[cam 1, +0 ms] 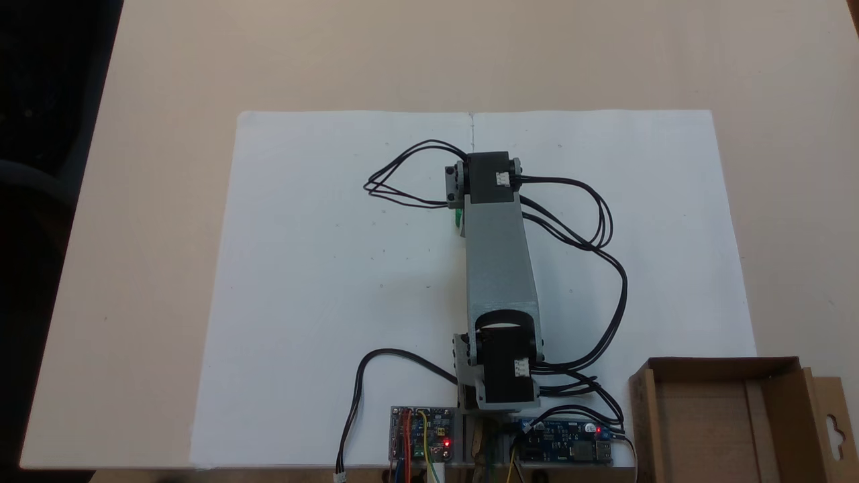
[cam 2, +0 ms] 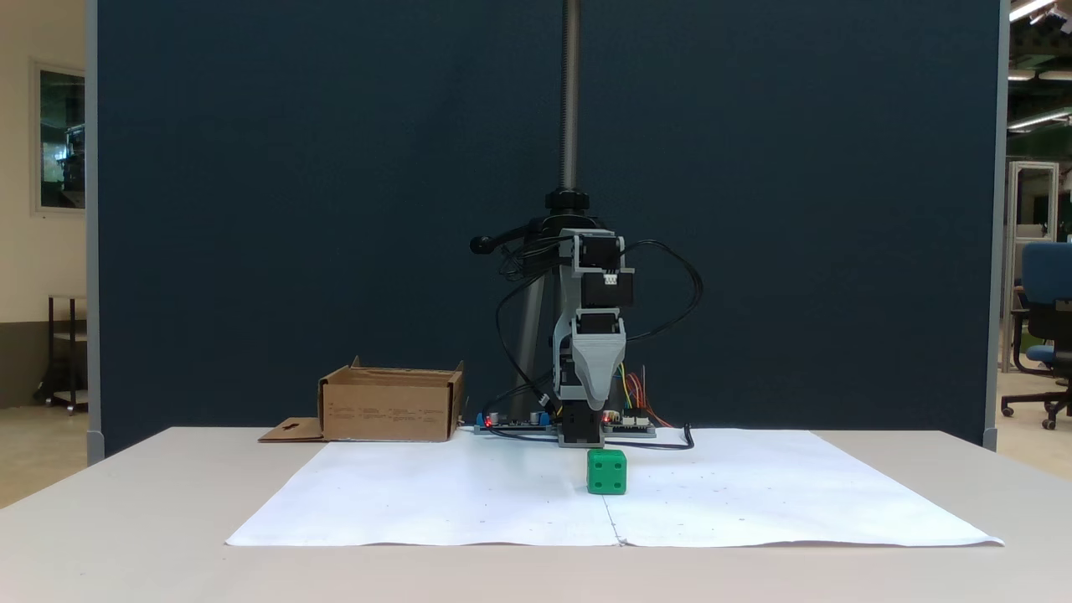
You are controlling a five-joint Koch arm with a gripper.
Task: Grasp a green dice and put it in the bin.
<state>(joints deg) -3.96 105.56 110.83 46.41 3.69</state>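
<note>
The green dice [cam 2: 606, 471] sits on the white paper near the middle of the table, dark pips facing the camera. From above, just a green sliver of the dice [cam 1: 459, 218] peeks out at the left of the grey arm link. My gripper [cam 2: 594, 404] points down, hanging above and behind the dice without touching it. Its grey jaws overlap from this side, so their gap cannot be read. The bin [cam 2: 389, 408], a brown cardboard box, stands at the left by the arm's base. In the view from above the bin [cam 1: 721, 365] lies at the bottom right, with nothing inside.
A white paper sheet [cam 1: 322, 282] covers the table's middle. Circuit boards [cam 1: 421, 443] with lit LEDs sit at the arm's base [cam 1: 507, 386], and black cables [cam 1: 607, 268] loop out on both sides. A pole [cam 2: 570, 92] and a dark partition stand behind.
</note>
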